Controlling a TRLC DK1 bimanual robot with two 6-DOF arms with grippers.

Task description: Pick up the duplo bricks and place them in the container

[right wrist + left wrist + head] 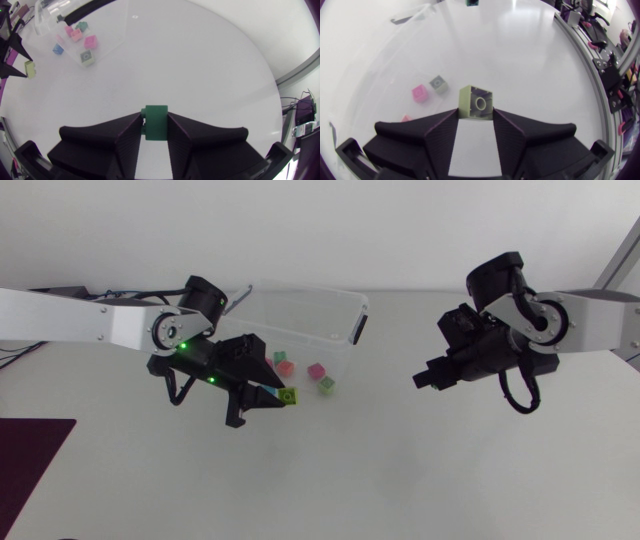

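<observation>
Bricks (318, 372) sit in the container (305, 293) in head view; your left gripper (277, 396) pinches a lime brick (289, 395) beside them; drop early and it may miss. Left wrist view: tip-only hold, could slip. Right wrist view: right gripper (155, 119) clamps a green brick (156, 129), well apart from container.

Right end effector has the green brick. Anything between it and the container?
Nothing visible. Bare table lies between the green brick in the right end effector and the container; only its clear wall must be cleared. The left end effector, holding a lime brick, sits at the container's front, off that line.
</observation>
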